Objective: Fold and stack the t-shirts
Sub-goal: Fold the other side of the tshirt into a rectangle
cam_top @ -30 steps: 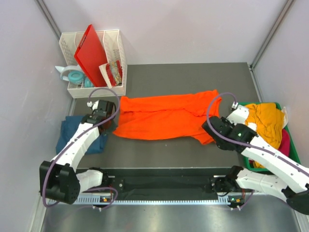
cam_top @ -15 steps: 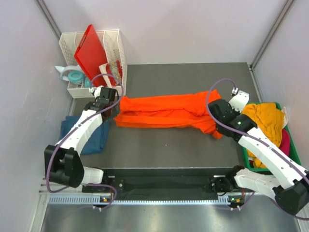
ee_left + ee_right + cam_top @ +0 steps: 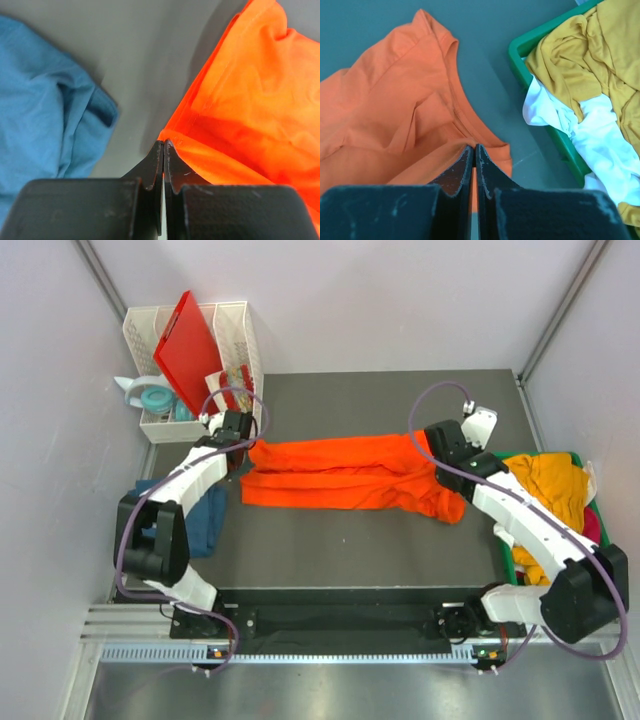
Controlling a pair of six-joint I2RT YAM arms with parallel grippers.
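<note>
A bright orange t-shirt (image 3: pixel 340 472) lies across the middle of the dark mat, folded into a long band. My left gripper (image 3: pixel 243 443) is shut on its left end, with the black jaws pinching an orange edge (image 3: pixel 164 143). My right gripper (image 3: pixel 430 447) is shut on the right end, near the sleeve (image 3: pixel 473 147). A teal-blue t-shirt (image 3: pixel 205 520) lies folded at the left of the mat (image 3: pixel 45 115). Mustard-yellow (image 3: pixel 555 485), white (image 3: pixel 600 135) and pink (image 3: pixel 592 530) t-shirts fill the green bin.
The green bin (image 3: pixel 520 65) stands at the mat's right edge, close to my right arm. A white rack (image 3: pixel 238 330) with a red board (image 3: pixel 195 350) stands at the back left, just behind my left gripper. Grey walls close in both sides.
Both grippers have carried the orange shirt's near edge away from the bases toward the back. The shirt has gone from a wide spread to a narrower folded band.
</note>
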